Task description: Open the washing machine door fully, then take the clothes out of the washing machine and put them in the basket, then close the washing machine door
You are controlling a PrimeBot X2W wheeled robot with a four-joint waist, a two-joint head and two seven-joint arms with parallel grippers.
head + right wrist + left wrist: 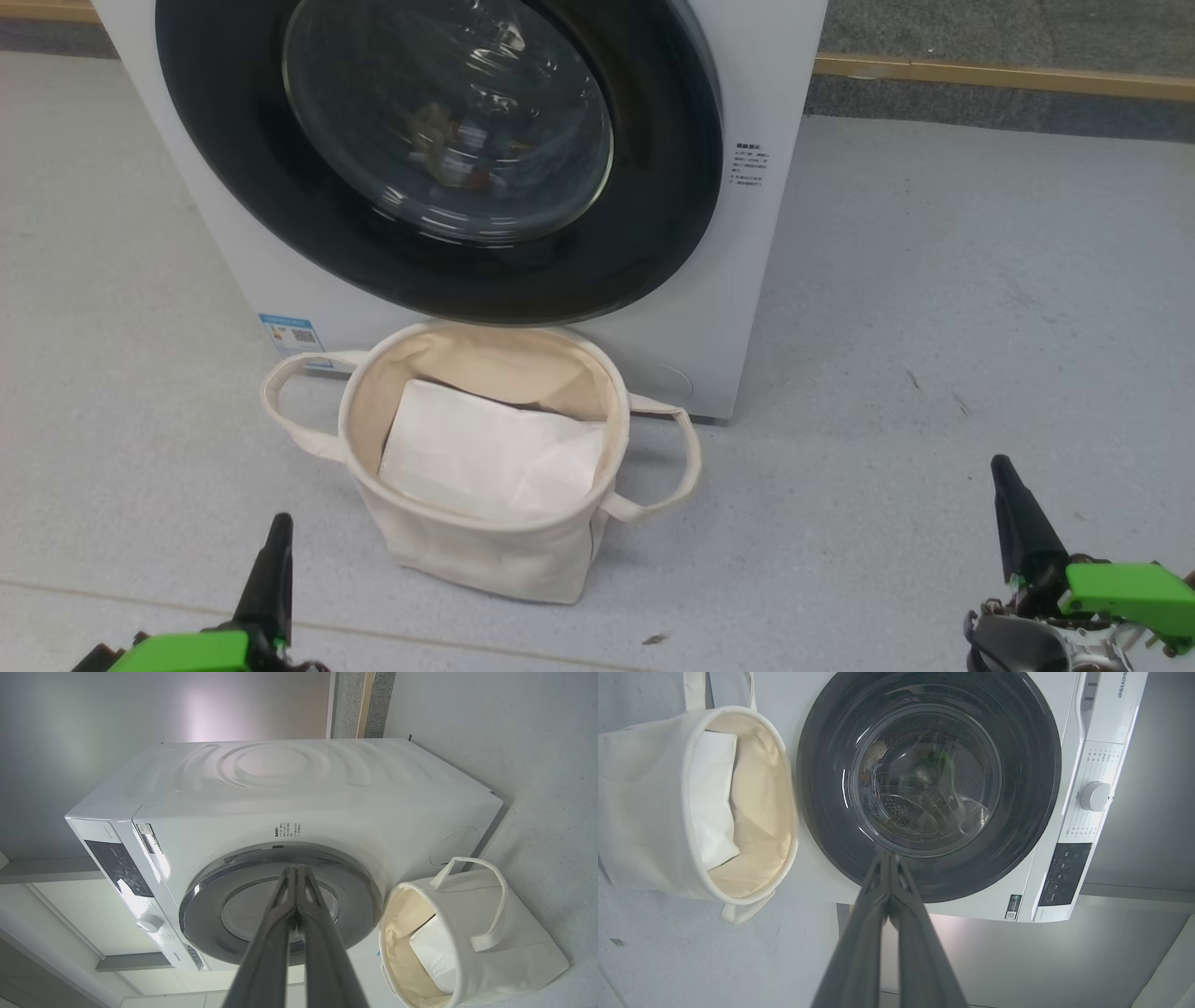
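The white washing machine (pixel 747 280) stands ahead with its round black-rimmed door (pixel 653 215) closed flat against the front. Behind the glass bowl, bits of coloured clothes (pixel 457 154) show dimly inside the drum. The cream canvas basket (pixel 485 551) sits on the floor right below the door, a plain white sheet (pixel 490 453) lying in it. My left gripper (pixel 277 532) is low at the left and my right gripper (pixel 1004 471) low at the right, both short of the machine. In each wrist view the fingers (pixel 887 891) (pixel 296 896) lie pressed together, holding nothing.
Grey floor (pixel 934 327) spreads to both sides of the machine and basket. A wooden skirting strip (pixel 1008 77) runs along the wall behind. The control panel with a dial (pixel 1094 796) sits at the machine's top edge.
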